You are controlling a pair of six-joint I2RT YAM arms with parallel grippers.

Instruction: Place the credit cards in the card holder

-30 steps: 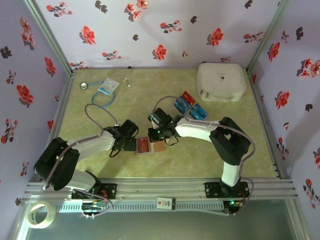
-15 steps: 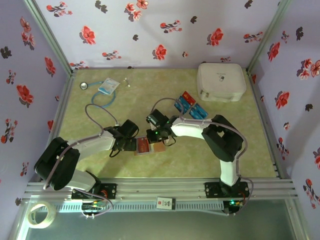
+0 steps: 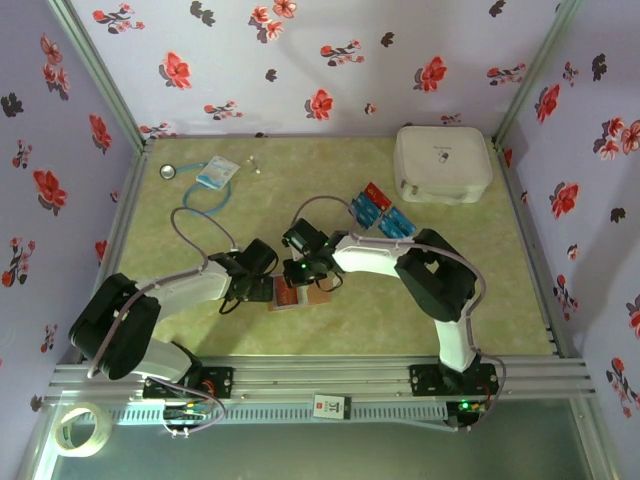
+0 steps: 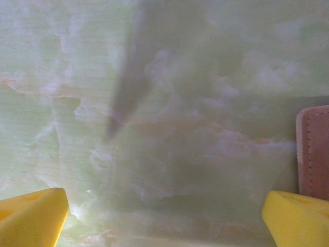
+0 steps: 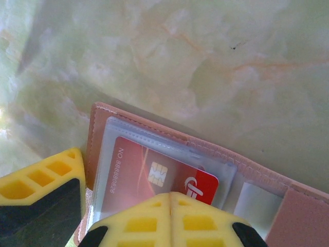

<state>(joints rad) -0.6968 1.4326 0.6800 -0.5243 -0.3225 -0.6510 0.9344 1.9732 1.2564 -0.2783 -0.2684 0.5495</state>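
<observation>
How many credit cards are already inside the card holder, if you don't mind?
1: a red credit card in the clear pocket of the card holder; the right pincer may hide others.

Left gripper (image 3: 262,289) and right gripper (image 3: 297,278) at card holder (image 3: 318,294); credit cards (image 3: 381,212) beyond.

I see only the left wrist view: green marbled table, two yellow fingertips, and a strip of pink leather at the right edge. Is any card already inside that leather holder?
Observer: Yes. In the right wrist view the tan-pink leather card holder lies open, and a red chip card sits under its clear plastic pocket.
Operator: Where is the right gripper?
Observer: The right gripper is right over that pocket; whether it touches the card, I cannot tell.
Operator: Are other cards waiting?
Observer: The top view shows several red and blue cards loose on the green marbled table, near the big white rounded case.
</observation>
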